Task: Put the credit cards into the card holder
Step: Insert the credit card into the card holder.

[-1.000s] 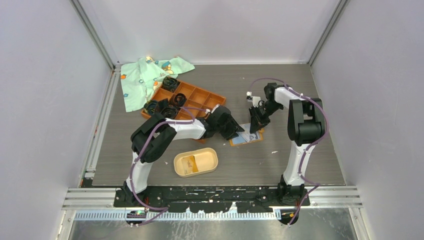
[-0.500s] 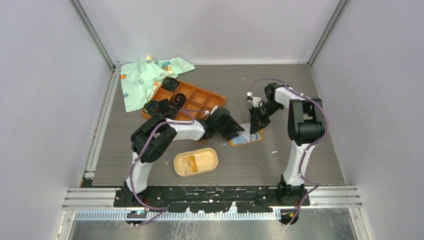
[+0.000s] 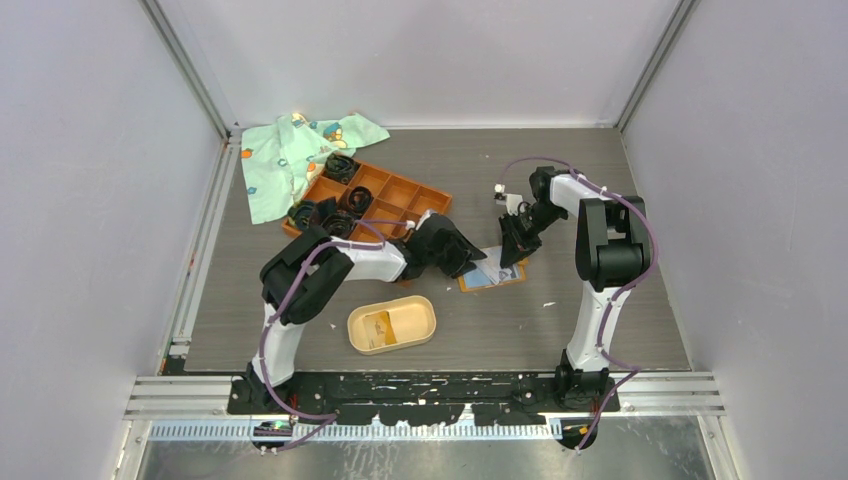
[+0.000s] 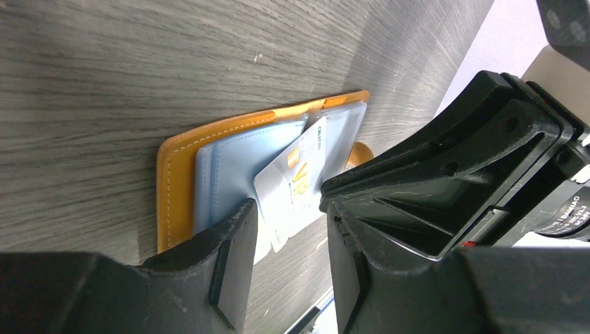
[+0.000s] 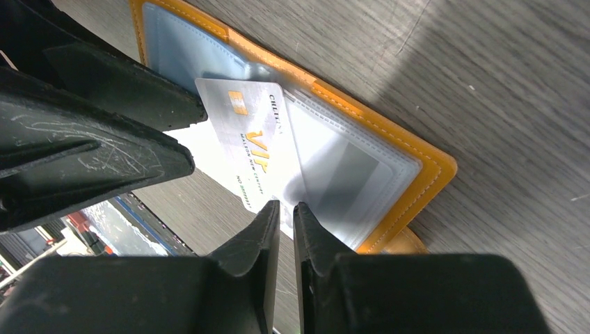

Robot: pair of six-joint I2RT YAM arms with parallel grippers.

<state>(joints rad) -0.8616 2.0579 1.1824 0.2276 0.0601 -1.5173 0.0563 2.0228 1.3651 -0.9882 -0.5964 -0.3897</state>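
Note:
An orange wallet (image 3: 518,278) lies open on the table, its clear sleeves up (image 5: 327,167). A white credit card (image 5: 250,139) marked VIP sticks halfway out of a sleeve (image 4: 292,177). My left gripper (image 4: 289,216) is open and low over the card's free end, with nothing between its fingers. My right gripper (image 5: 284,209) has its jaws almost together, with only a thin empty slit. Its tips are by the card's corner and the sleeve. Both grippers meet over the wallet (image 3: 495,262). The beige card holder (image 3: 432,318) sits nearer the bases, with a yellowish flat thing inside.
An orange grid tray (image 3: 400,195) with black coiled bands (image 3: 340,165) stands behind the left arm, and a green cloth (image 3: 290,155) lies beyond it. A flat blue-edged printed piece (image 5: 118,223) lies inside the wallet's orange cover. A small white object (image 3: 497,188) sits near the right gripper.
The left arm has drawn back slightly to the left. The right arm, wallet and card look unchanged.

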